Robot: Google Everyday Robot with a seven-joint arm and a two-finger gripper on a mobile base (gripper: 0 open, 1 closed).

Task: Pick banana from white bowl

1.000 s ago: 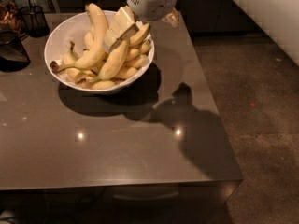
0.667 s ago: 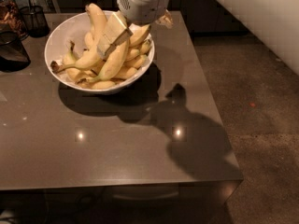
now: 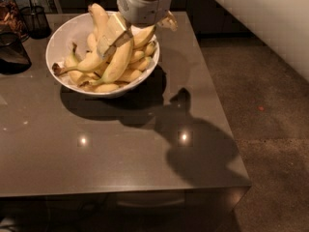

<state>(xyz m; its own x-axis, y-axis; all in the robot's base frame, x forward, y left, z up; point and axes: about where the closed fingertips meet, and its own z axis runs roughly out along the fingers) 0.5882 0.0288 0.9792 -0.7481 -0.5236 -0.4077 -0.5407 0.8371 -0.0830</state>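
1. Since the earlier frames the end effector (image 3: 113,40) has slid a little toward 9 o'clock, from the bowl's 2 o'clock rim inward over the heap. Fruit and bowl lie as before.
2. It hovers above the pile in the white bowl (image 3: 62,38), which stands at about 11 o'clock on the desk (image 3: 120,158). It is wide open.
3. The banana (image 3: 119,62) lies in the bowl, running from 1 o'clock to 7 o'clock across the middle, directly under the end effector and resting on the short bananas (image 3: 130,75).
4. Likely risks:
   - The brown-stemmed banana (image 3: 79,64) lies touching it at 9 o'clock, so a grasp may catch that one instead, or both.
   - An off-centre grip could let the long fruit swing and slip out.
   - Pressing down could tip the bowl or bruise the fruit.
5. No brand, label or writing is legible, including on the dark containers (image 3: 29,23) at 10 o'clock.
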